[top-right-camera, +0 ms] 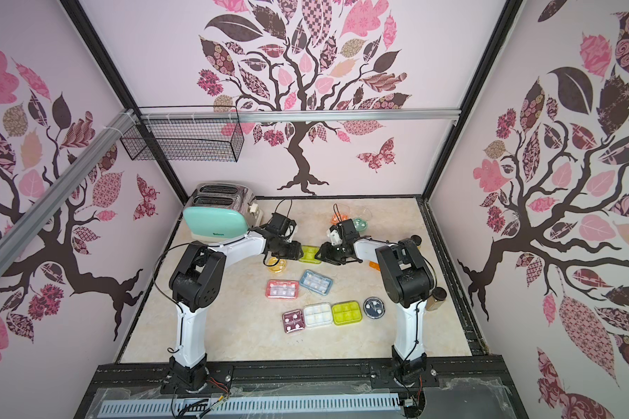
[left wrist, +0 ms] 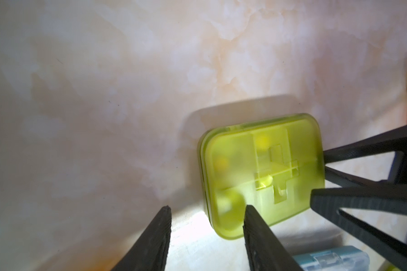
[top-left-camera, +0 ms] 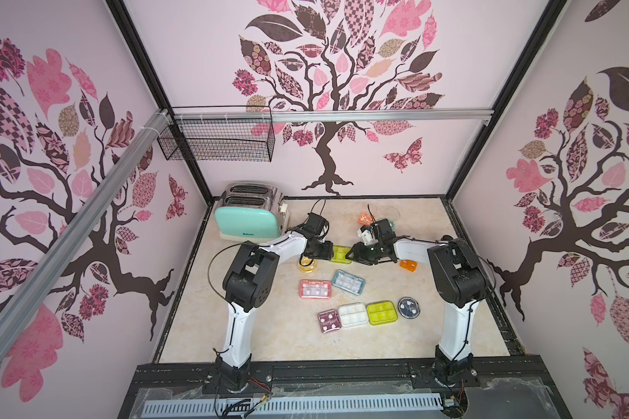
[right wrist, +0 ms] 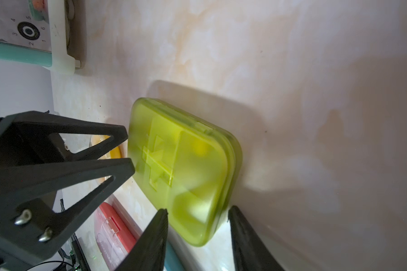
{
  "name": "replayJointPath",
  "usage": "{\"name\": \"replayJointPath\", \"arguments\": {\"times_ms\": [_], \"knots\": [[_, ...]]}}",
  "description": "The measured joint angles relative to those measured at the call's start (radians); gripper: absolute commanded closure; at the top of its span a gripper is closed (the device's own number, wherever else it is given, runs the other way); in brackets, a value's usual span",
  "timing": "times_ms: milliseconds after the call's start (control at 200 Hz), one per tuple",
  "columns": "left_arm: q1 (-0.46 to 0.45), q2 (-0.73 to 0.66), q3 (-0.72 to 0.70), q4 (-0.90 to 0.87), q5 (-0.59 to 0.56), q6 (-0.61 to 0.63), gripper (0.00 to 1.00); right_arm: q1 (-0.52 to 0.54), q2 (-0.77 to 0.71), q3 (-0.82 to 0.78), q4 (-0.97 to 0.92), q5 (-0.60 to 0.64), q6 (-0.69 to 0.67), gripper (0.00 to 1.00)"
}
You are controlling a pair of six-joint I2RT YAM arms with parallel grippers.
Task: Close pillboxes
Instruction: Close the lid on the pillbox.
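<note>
A yellow-green pillbox lies flat on the marble table between my two grippers, its translucent lid down over the compartments. My left gripper is open, and one corner of that pillbox reaches between its fingers. From the opposite side my right gripper is open around another corner of the box. Nearer the front lie pink, blue, maroon, white, yellow-green and round navy pillboxes.
A mint toaster stands at the back left. A round yellow pillbox sits under the left wrist and an orange pillbox behind the right wrist. A small orange block and an amber bottle are on the right.
</note>
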Motion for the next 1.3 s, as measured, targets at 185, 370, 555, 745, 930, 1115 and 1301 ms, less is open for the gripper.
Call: {"name": "replayJointPath", "arguments": {"times_ms": [185,370,555,745,930,1115,1301], "knots": [[-0.013,0.014,0.024,0.002,-0.039,0.013,0.48,0.002,0.002,0.003,-0.004,0.005,-0.012,0.55],[-0.019,0.019,0.027,0.016,-0.051,0.019,0.50,0.008,0.006,0.015,-0.017,0.024,-0.020,0.59],[-0.022,0.024,0.019,0.055,-0.049,0.018,0.54,0.010,0.006,0.017,-0.023,0.040,-0.026,0.60],[-0.022,0.024,-0.005,0.105,-0.042,0.007,0.54,0.016,0.006,0.020,-0.027,0.055,-0.027,0.60],[-0.021,0.015,-0.050,0.181,-0.027,-0.016,0.52,0.021,0.006,0.026,-0.034,0.062,-0.026,0.54],[-0.017,-0.002,-0.072,0.182,-0.028,-0.031,0.36,0.024,0.006,0.048,-0.053,0.061,-0.017,0.45],[-0.005,-0.040,-0.114,0.145,-0.003,-0.039,0.26,0.024,0.006,0.090,-0.100,0.085,-0.024,0.37]]}}
